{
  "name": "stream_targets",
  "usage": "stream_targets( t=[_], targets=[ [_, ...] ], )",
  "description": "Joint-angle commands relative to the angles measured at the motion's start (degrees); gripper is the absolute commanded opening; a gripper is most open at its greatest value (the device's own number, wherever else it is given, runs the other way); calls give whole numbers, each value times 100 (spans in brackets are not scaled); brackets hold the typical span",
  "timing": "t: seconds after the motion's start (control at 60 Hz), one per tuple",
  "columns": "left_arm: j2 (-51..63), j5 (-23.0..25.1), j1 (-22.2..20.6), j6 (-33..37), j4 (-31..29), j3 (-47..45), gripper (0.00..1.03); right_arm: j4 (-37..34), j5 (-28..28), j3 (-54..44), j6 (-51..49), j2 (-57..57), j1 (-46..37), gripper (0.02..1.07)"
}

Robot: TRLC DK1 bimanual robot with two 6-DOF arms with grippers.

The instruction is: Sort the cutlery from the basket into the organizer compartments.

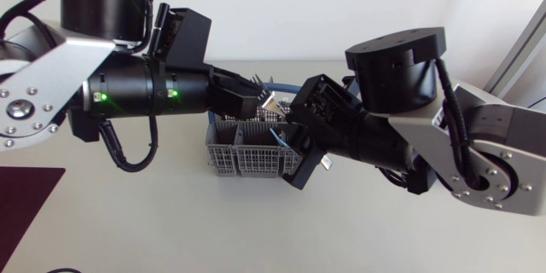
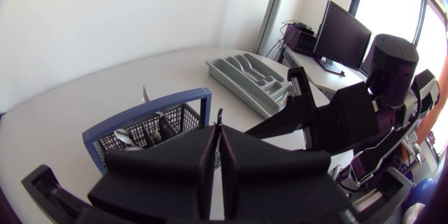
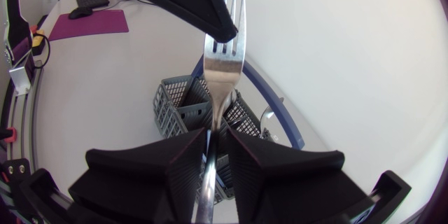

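One silver metal fork (image 3: 222,63) clamped in right gripper (image 3: 213,136), 3 o'clock of grey mesh basket (image 1: 235,158) — left gripper (image 2: 219,129) closed, load unclear; grey plastic organizer (image 2: 238,84) looks empty — nothing sorted.

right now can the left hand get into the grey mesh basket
Probably yes: left hand hangs above the grey mesh basket, though the right hand, gripping a silver fork, crowds one side.
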Motion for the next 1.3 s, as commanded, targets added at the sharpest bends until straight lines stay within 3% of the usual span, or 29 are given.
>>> stream_targets(
  t=[0.0,0.233,0.467,0.5,0.533,0.6,0.633,0.767,1.017,1.083,1.283],
  targets=[
    [54,81,-49,-156,18,97,4,-17,8,113,-43,82,60,18],
    [45,117,-49,-147,9,71,4,-132,-71,166,45,117,122,9],
    [19,117,-40,-156,18,62,7,-211,-80,122,89,91,157,8],
    [19,117,-32,-156,26,62,11,-219,-80,113,89,82,157,8],
    [1,117,-23,-156,26,89,25,-246,-89,105,98,65,166,8],
    [-17,117,-5,-156,35,106,40,-272,-89,78,116,38,174,8],
    [-43,117,4,-156,35,141,53,-299,-89,52,133,3,183,8],
    [-166,117,144,-209,123,194,69,-404,-89,-106,177,-146,192,8],
    [-685,99,821,-341,369,220,70,-808,-80,-616,274,-920,-81,8],
    [-746,108,1014,-261,343,194,70,-975,-98,-809,283,-1280,-423,8],
    [-641,108,1032,503,325,-219,70,-1142,-388,-1064,212,-1711,-1838,8]
  ],
)
